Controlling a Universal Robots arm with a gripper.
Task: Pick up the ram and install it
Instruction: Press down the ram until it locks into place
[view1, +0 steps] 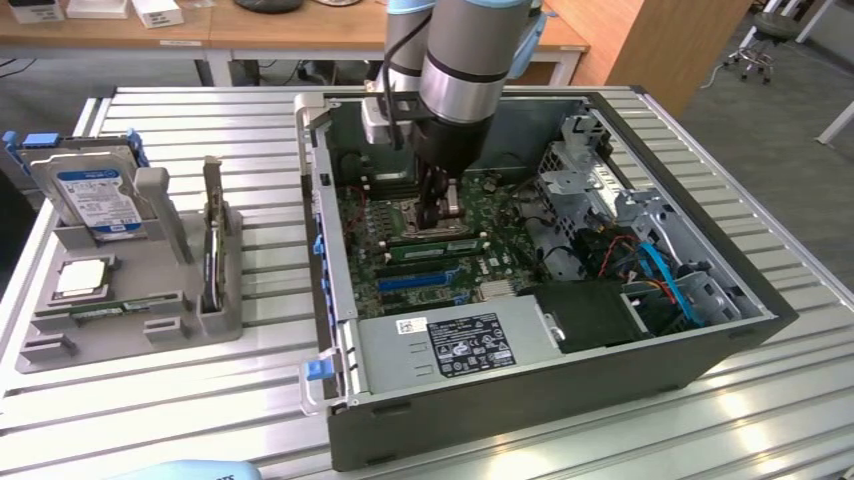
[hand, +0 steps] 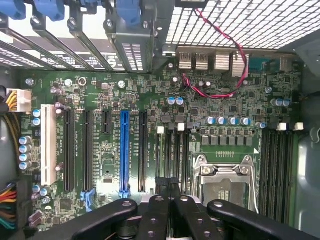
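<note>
You had a ribbed metal table (view1: 200, 390) carrying two things: a grey parts holder (view1: 134, 300) toward the exterior view's left, and an open computer case (view1: 534, 330) just beside it, toward the right.

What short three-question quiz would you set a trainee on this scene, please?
1. True or false: the pincer is down inside the open computer case, over the motherboard.
2. What stands on the exterior view's left of the case? A: a grey tray holding a hard drive. B: a keyboard. C: a monitor.
3. Fill in: in the wrist view, one long expansion slot among the black ones is coloured ___.

Key: 1 true; 2 A; 3 blue.
</note>
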